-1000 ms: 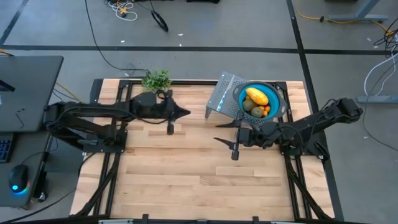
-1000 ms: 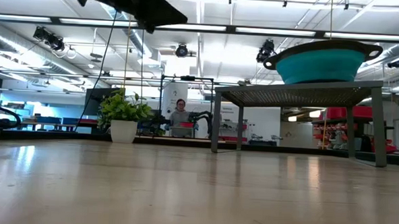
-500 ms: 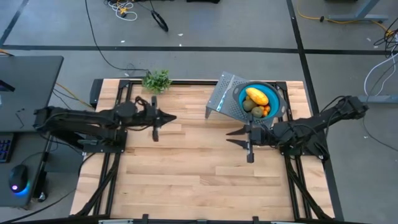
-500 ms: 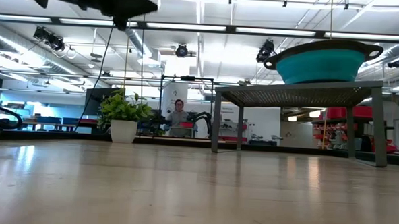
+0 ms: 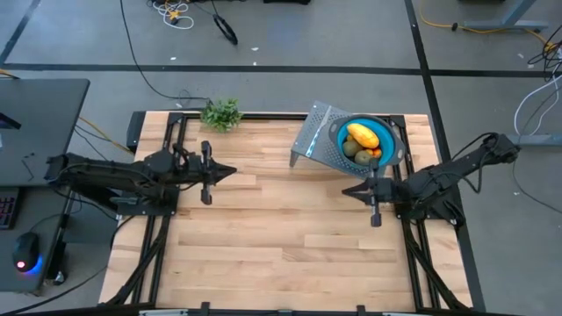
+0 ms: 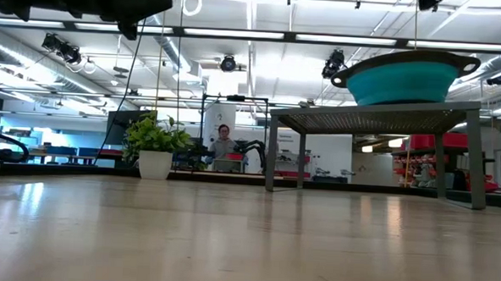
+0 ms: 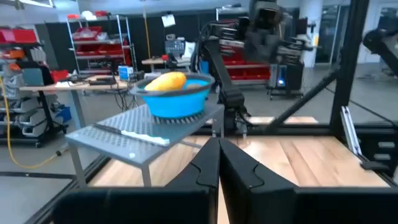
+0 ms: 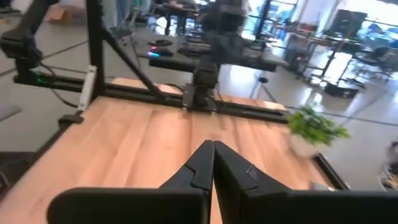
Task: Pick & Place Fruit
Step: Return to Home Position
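A grey floor (image 5: 290, 44) is recorded around the table (image 5: 263, 254), crossed by dark tape lines (image 5: 263, 68) and strewn with loose cables (image 5: 180, 12). A dark desk (image 5: 39, 114) is noted at the left. Strip lights (image 6: 340, 38) are mounted overhead; shelving (image 7: 99, 46) with red bins (image 7: 87, 30) is seen in the distance, and a person (image 6: 225, 143) is observed far off

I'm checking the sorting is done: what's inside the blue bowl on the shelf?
The blue bowl holds a yellow oblong fruit, two olive-brown ovals and tiny orange-red pieces. Whatever lies beneath them is covered; the low view shows only the bowl's outside.
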Controlling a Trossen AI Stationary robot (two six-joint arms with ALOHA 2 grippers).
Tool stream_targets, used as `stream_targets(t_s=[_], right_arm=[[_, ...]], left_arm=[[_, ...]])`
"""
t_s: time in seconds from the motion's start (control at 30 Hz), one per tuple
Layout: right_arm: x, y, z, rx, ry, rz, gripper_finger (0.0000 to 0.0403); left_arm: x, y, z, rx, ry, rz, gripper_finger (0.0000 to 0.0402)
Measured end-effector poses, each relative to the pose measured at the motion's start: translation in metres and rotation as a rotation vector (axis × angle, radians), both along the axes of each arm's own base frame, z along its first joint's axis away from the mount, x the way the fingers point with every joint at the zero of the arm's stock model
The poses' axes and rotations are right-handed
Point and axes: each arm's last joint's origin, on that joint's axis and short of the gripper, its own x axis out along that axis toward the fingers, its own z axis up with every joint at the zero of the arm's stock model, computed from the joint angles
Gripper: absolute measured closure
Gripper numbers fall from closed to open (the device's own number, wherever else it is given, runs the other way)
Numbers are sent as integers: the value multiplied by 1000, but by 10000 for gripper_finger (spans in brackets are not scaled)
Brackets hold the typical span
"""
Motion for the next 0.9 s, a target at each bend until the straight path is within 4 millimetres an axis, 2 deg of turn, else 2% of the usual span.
stream_targets(t_s=[0.23, 0.4, 0.57, 0.9], right_arm=[[-34, -17, -26, 78, -127, 5, 386], [-48, -19, -49, 126, -237, 189, 386], [-55, -18, -63, 162, -249, 351, 386], [-59, -23, -84, 85, -234, 288, 386]], left_arm=[[0, 0, -3, 19, 29, 1, 397], [0, 0, -5, 20, 52, -6, 390], [0, -1, -5, 25, 50, -20, 396], [0, 0, -5, 31, 51, -13, 393]])
